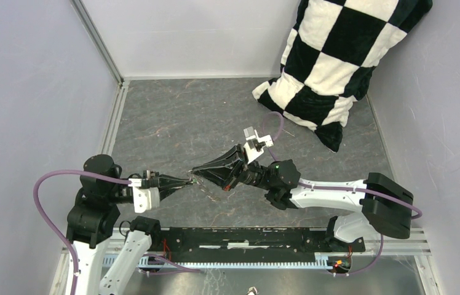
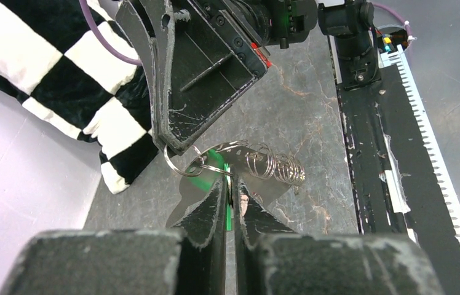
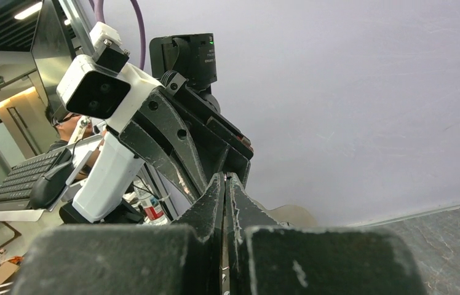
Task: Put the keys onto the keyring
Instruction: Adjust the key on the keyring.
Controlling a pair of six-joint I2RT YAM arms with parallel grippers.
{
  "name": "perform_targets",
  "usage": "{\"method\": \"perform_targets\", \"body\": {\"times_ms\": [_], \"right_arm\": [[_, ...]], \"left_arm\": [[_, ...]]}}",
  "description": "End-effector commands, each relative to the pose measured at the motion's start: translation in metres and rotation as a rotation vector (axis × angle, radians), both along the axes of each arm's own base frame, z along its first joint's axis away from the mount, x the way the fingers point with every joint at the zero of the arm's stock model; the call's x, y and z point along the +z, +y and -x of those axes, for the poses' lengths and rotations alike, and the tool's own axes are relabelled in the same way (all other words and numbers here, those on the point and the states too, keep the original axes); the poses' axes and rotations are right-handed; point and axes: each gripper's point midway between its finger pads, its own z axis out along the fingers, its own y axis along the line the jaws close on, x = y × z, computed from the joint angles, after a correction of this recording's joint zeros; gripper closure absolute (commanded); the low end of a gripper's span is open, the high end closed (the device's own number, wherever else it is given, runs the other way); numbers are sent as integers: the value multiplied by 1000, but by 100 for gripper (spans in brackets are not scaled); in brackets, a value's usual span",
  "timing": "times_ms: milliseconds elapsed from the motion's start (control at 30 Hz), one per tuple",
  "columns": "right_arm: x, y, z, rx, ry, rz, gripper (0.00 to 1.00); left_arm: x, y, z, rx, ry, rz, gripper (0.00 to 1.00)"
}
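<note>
Green key (image 2: pixel 208 176): its head shows as a green blur just beside the small ring (image 2: pixel 182 161), with a green sliver caught between the left fingers (image 2: pixel 215 206); it is held in the air above the grey table (image 1: pixel 172 123)
Left gripper (image 2: pixel 230 192): fingers almost pressed together, pinching the Green key
Keyring (image 2: pixel 272 166): aloft where the two arms meet, over the middle of the table; its coiled metal part trails sideways, blurred
Right gripper (image 2: pixel 173 142): fingers pressed together, clamped on the Keyring at the small ring, which hangs from its tip
Step in hand: probably working the key onto the ring
Done so far: key and ring are off the table and meeting; whether the key's hole is already over the wire cannot be told
Left to do: likely seating this key
Writing: none legible; a green light (image 2: pixel 284 19) glows on the right arm, and the bottle (image 3: pixel 151 209) label behind it is too small to read
Bystander: checked pillow (image 1: pixel 332 61), far corner, well apart
</note>
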Motion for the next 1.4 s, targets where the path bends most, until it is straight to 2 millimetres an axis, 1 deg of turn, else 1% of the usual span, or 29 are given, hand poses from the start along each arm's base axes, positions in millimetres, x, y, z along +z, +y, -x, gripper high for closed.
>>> {"method": "perform_targets", "body": {"times_ms": [0,67,200,267,400,600,767,800,833,867,933,967,1000,1033,1133,1233,1367], "right_arm": [[50,-30,-5,-76,-32,-196,100],[50,-33,-4,-77,-32,-199,100],[48,-38,-6,-123,-42,-185,100],[48,-34,-6,-155,-60,-169,100],[48,-20,-1,-215,-98,-134,100],[48,-17,3,-278,-148,-174,100],[46,-12,-6,-360,-188,-143,100],[46,-12,-9,-384,-208,-129,100],[47,-12,-12,-411,-224,-113,100],[46,-12,-16,-440,-244,-85,100],[48,-17,-23,-506,-278,-48,100],[48,-19,-27,-539,-301,-31,99],[50,-23,-30,-566,-310,-20,100],[49,-24,-34,-597,-331,8,100],[42,-28,-44,-658,-342,78,100],[38,-33,-48,-682,-342,108,100],[39,-40,-51,-708,-332,115,100]], "left_arm": [[-6,0,4,-6,34,-1,94],[-6,2,0,17,26,-9,97],[-5,5,-7,58,-19,-27,98],[-4,5,-3,42,-38,-23,98],[-4,1,7,-12,-36,-5,98],[2,-1,13,-46,-3,12,98],[6,-2,16,-51,10,19,98],[6,-1,17,-49,12,19,95],[6,-1,16,-42,16,19,82],[6,0,14,-27,22,17,65],[3,1,10,8,51,11,41],[0,2,7,27,64,6,23],[-5,4,3,52,80,-1,14],[-13,5,-2,76,110,-8,11],[-31,6,-12,128,213,-6,8],[-45,5,-24,179,319,16,4],[-66,7,-41,254,393,32,2]]}}
